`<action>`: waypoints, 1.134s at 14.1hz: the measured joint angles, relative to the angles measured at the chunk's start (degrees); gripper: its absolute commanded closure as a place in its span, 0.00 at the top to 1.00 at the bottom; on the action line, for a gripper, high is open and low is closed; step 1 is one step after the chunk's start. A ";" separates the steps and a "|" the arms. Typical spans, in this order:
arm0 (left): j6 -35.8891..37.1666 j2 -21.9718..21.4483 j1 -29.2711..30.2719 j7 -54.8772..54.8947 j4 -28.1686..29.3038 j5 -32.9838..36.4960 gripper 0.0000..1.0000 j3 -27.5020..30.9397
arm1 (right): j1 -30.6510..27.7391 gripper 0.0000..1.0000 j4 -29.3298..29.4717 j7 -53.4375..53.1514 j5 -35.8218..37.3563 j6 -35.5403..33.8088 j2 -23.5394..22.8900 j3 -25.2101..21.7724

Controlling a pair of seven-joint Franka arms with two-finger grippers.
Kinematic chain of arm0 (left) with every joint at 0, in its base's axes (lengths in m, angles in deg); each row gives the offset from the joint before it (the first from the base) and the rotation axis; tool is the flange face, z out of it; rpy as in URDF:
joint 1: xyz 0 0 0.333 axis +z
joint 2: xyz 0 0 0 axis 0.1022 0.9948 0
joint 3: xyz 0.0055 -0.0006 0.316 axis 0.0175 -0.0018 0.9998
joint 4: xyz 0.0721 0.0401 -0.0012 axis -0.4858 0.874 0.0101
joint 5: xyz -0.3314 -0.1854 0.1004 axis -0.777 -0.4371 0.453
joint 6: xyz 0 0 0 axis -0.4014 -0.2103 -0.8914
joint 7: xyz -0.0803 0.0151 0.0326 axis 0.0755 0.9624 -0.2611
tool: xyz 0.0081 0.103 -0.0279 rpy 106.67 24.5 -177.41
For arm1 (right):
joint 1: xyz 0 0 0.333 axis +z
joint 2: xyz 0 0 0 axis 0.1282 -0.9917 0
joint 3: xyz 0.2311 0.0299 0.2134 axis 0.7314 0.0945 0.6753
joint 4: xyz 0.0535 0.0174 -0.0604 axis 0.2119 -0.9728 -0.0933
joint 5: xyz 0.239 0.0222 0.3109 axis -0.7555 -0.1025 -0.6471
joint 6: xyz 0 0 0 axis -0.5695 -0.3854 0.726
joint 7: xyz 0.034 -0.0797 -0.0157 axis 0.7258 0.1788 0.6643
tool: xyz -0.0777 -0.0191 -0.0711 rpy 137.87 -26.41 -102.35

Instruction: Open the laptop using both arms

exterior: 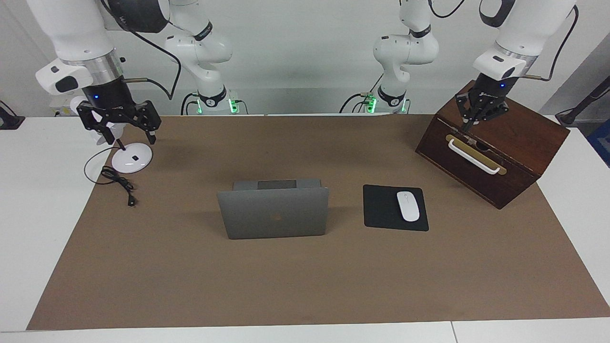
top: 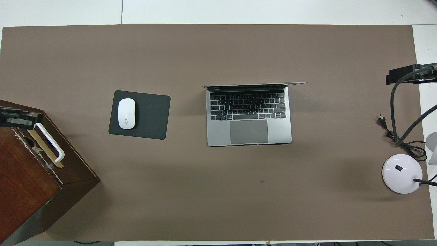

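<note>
In the middle of the brown mat on the table (exterior: 28, 200) stands the laptop (exterior: 274, 212), open, lid upright, keyboard facing the robots. Beside it, toward the left arm's end, a white mouse (exterior: 408, 206) lies on a black mouse pad (exterior: 381, 209). The left hand (exterior: 467, 127) hangs over the wooden box (exterior: 524, 128); its fingers are together. The right hand (exterior: 127, 139), fingers wide apart and empty, hangs over the mat's edge.

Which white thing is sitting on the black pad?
The white mouse. It lies on the black mouse pad beside the laptop; the white lamp base sits on the brown mat.
</note>
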 measured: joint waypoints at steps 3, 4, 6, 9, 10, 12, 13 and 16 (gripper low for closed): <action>0.12 0.00 1.02 -0.02 -0.24 0.85 1.00 0.08 | 0.00 1.00 -0.39 0.00 0.00 -1.34 0.29 0.03; 0.12 0.00 1.62 -0.01 -0.32 0.86 1.00 0.13 | 0.00 1.00 -0.45 0.00 0.00 -2.43 0.47 0.04; 0.12 0.00 2.21 -0.01 -0.48 0.88 1.00 0.68 | 0.00 1.00 -0.52 0.00 0.00 -3.47 0.76 0.05; 0.12 0.02 2.40 -0.01 -0.66 0.88 1.00 1.16 | 0.00 1.00 -0.56 0.00 0.00 -3.82 0.84 0.05; 0.12 0.03 2.46 -0.01 -0.73 0.88 1.00 1.16 | 0.00 1.00 -0.58 0.00 0.00 -4.27 0.84 0.05; 0.15 0.13 2.58 -0.01 -0.74 0.88 1.00 1.15 | 0.00 1.00 -0.60 0.00 0.00 -5.57 0.85 0.05; 0.19 0.25 2.62 -0.01 -0.74 0.88 1.00 1.14 | 0.00 1.00 -0.60 0.00 0.00 -6.41 0.90 0.05; 0.38 1.00 2.64 -0.01 -0.74 0.88 1.00 1.13 | 0.00 1.00 -0.69 0.00 0.00 -7.48 1.27 0.05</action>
